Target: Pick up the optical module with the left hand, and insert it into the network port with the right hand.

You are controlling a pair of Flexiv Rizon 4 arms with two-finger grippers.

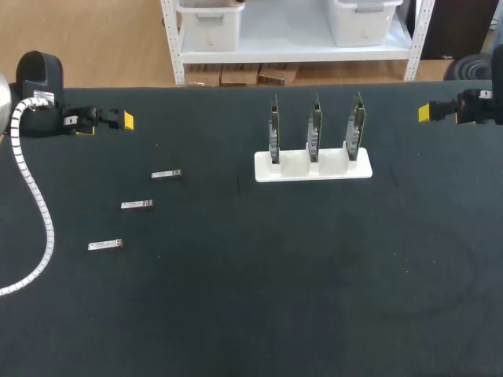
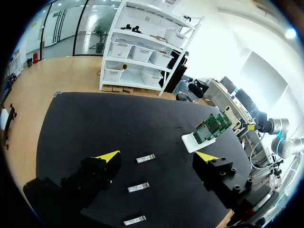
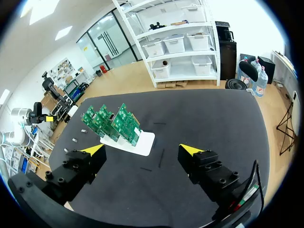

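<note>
On the head camera my right arm (image 1: 481, 107) runs off the edge, so I see only my right hand (image 1: 425, 112) and a stub of wrist. My left arm (image 1: 38, 77) is cropped likewise. The cards (image 1: 314, 129) stand edge-on there, and their network ports are too small to make out in any view. The optical modules (image 1: 166, 174) are mere slivers; I cannot tell which end faces where.

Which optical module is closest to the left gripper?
The rearmost optical module, at the row's far end, nearest the white card stand; the other two lie farther from the left gripper.
</note>
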